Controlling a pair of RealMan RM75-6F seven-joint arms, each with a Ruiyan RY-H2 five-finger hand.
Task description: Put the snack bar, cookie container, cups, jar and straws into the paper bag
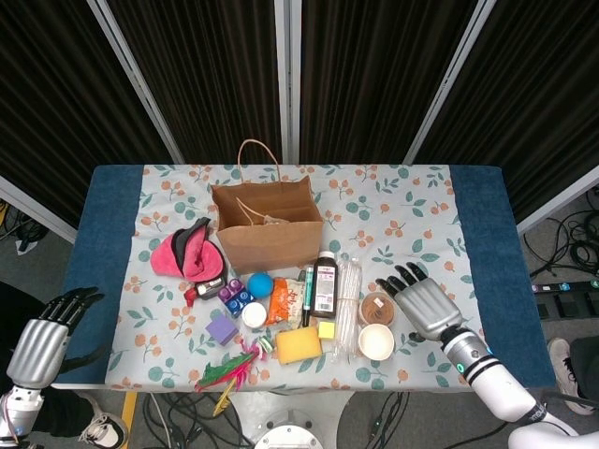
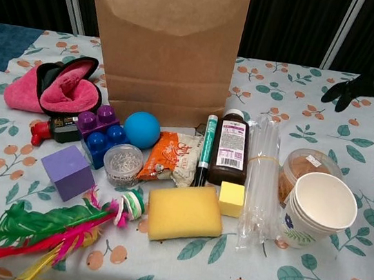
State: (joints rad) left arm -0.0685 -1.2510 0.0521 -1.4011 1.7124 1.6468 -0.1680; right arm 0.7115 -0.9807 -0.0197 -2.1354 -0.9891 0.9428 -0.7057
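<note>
Head view. One paper bag (image 1: 269,227) stands upright and open-topped toward the table's (image 1: 487,234) far edge, its handle loop rising behind. In front of it a single bundle of clear straws (image 1: 349,296) lies with its long axis running from the bag toward the near edge. Just right of the straws sits one round cookie container (image 1: 376,307), and directly in front of that a stack of paper cups (image 1: 375,341), mouth up; count in the stack not resolvable here. One orange snack bar (image 1: 281,300) lies left of a brown bottle (image 1: 325,284), long axis also running far to near. A small clear-lidded jar (image 1: 254,314) sits just left of the snack bar. The right hand (image 1: 420,301) hovers right of the cookie container, fingers spread and pointing toward the far left, holding nothing. The left hand (image 1: 42,339) hangs off the table's left edge, fingers loosely apart, empty.

Chest view. Bag fills the upper centre. Straws (image 2: 259,179) lie lengthwise, far end near the bottle. The cups (image 2: 318,209) show several nested rims, tilted slightly toward the camera, touching the cookie container (image 2: 302,164) behind. The jar (image 2: 122,164) holds small metal bits. Only part of the right hand enters at upper right, its dark fingers apart and touching nothing.
</note>
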